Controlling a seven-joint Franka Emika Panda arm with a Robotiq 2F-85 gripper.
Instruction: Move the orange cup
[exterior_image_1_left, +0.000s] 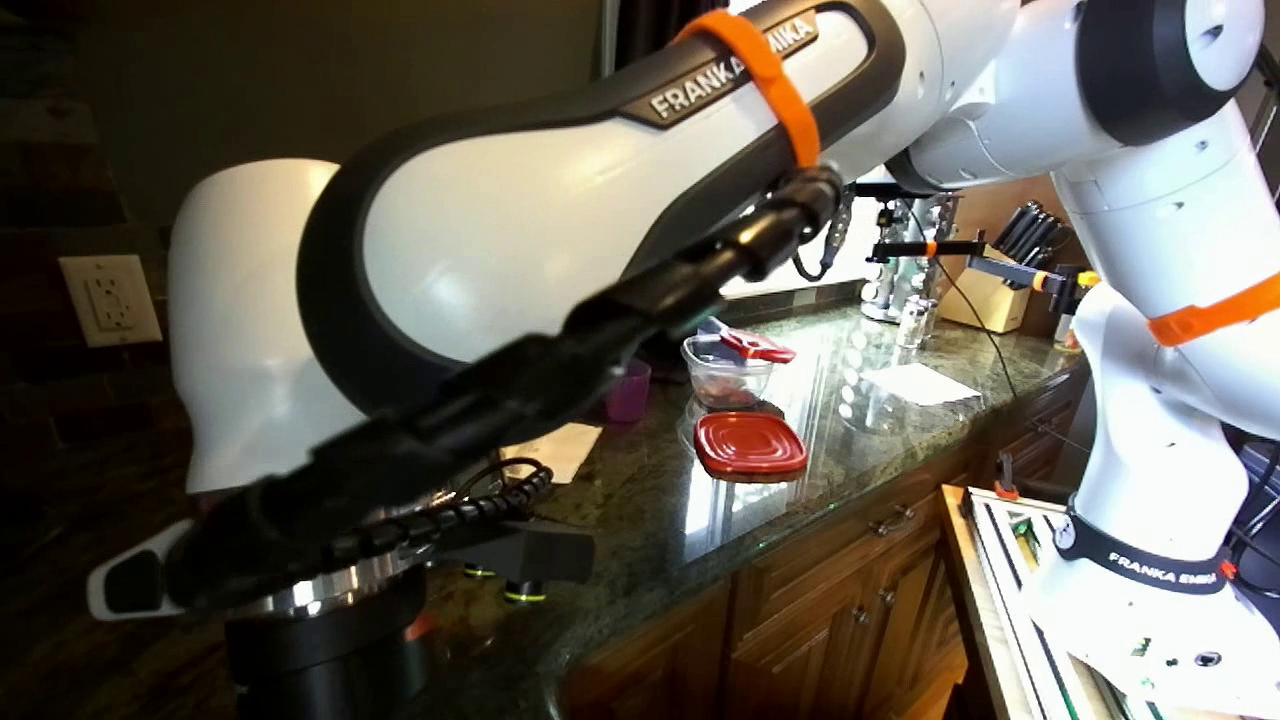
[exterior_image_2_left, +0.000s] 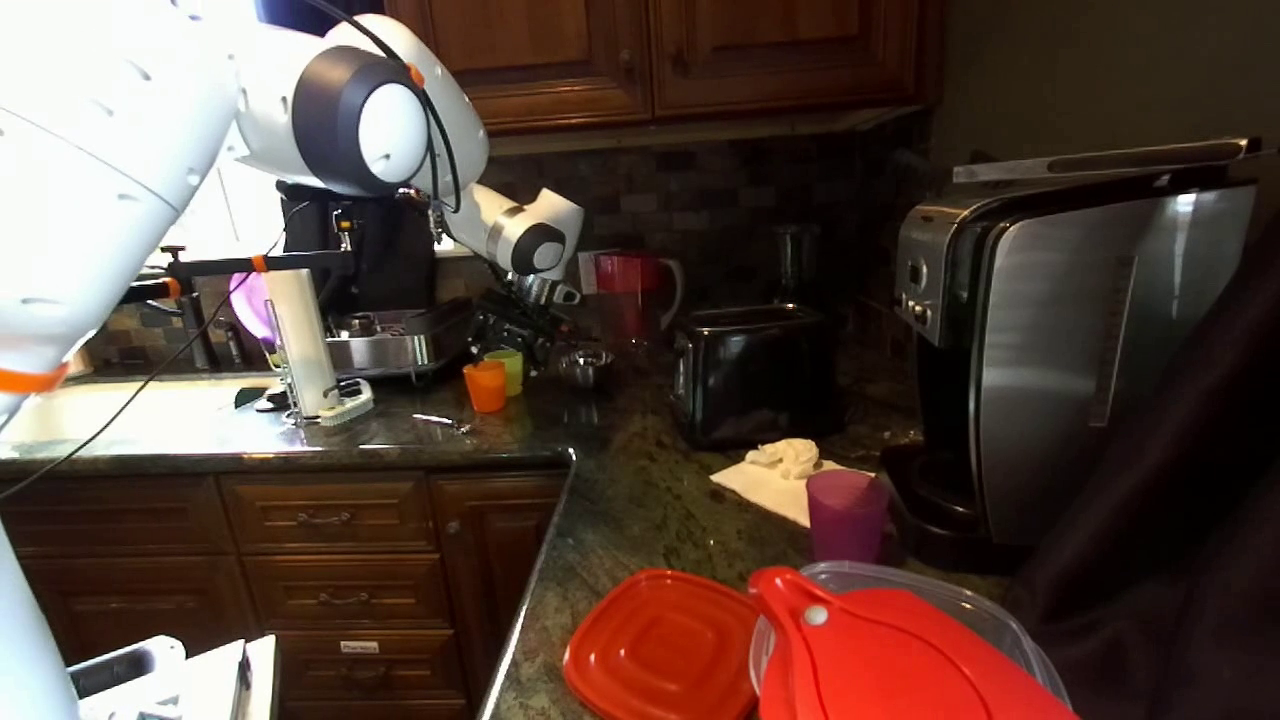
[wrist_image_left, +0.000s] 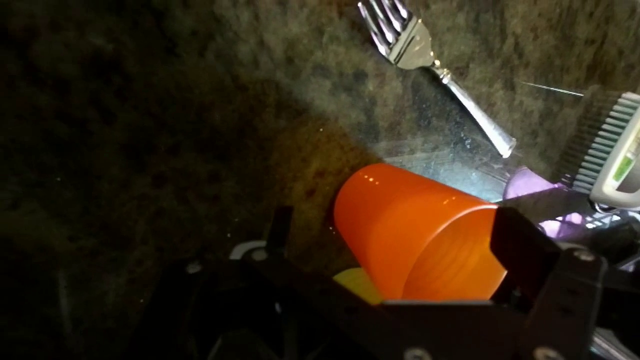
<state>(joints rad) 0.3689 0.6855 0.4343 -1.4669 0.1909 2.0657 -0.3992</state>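
The orange cup (exterior_image_2_left: 486, 386) stands upright on the dark counter in an exterior view. It touches or nearly touches a green cup (exterior_image_2_left: 510, 368) behind it. In the wrist view the orange cup (wrist_image_left: 400, 225) lies in view between the two fingers, its open rim toward the camera. My gripper (wrist_image_left: 393, 227) is open. Its right finger overlaps the cup's rim; I cannot tell if they touch. The green cup (wrist_image_left: 357, 285) peeks out below. In an exterior view the gripper (exterior_image_2_left: 512, 335) hangs just above and behind the cups. The arm hides most of this area in an exterior view.
A fork (wrist_image_left: 450, 80) and a brush (wrist_image_left: 612, 150) lie near the orange cup. A steel bowl (exterior_image_2_left: 587, 368) stands beside the cups. A black toaster (exterior_image_2_left: 755, 375), a purple cup (exterior_image_2_left: 847, 515) and a red lid (exterior_image_2_left: 665, 645) are along the counter. A paper towel roll (exterior_image_2_left: 303, 340) stands left.
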